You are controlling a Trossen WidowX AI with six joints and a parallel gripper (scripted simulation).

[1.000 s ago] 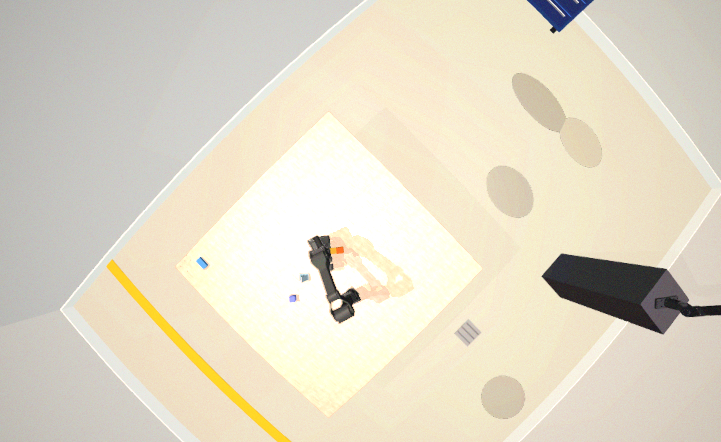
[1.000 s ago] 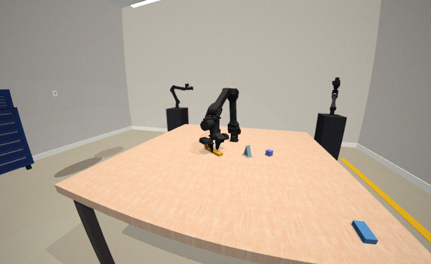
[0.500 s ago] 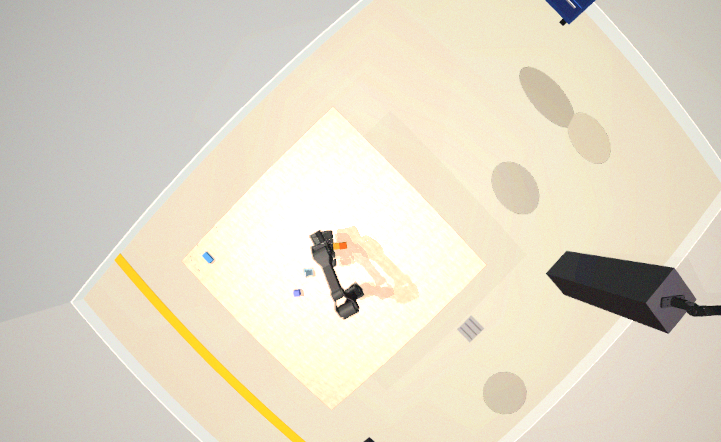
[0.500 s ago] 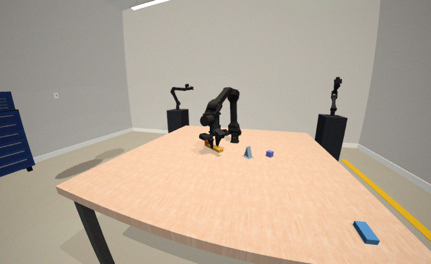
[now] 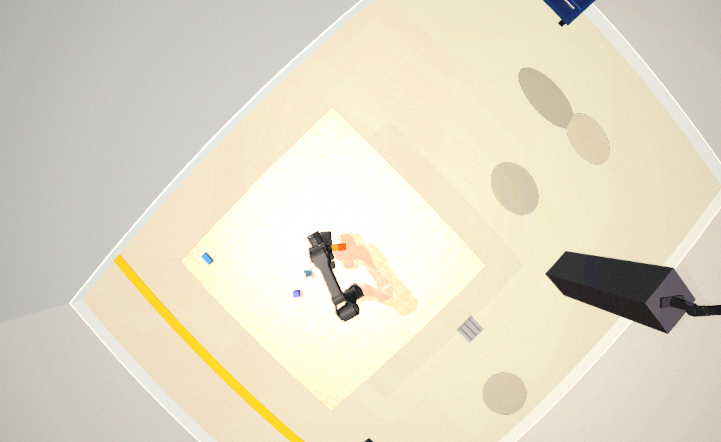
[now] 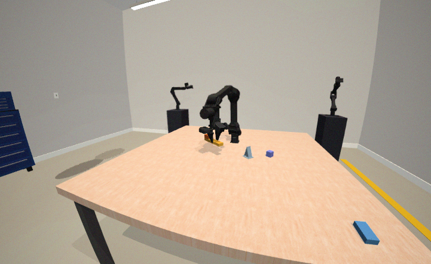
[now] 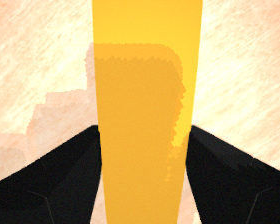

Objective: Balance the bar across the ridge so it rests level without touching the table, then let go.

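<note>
The orange bar (image 6: pixel 214 141) (image 7: pixel 143 96) (image 5: pixel 339 247) is held up off the table (image 6: pixel 210 196). My gripper (image 6: pixel 214 137) (image 7: pixel 143 135) (image 5: pixel 325 245) is down over it, with one black finger pressed against each long side, shut on the bar. The ridge is a small light blue wedge (image 6: pixel 248 152) (image 5: pixel 308 272) that stands upright on the table to the right of the bar, apart from it. In the wrist view the bar fills the middle, running away from the camera between the two fingers.
A small purple cube (image 6: pixel 269 153) (image 5: pixel 296 293) sits right of the wedge. A flat blue block (image 6: pixel 366 232) (image 5: pixel 206 258) lies near the table's front right corner. The arm's base (image 6: pixel 234 135) stands just behind the bar.
</note>
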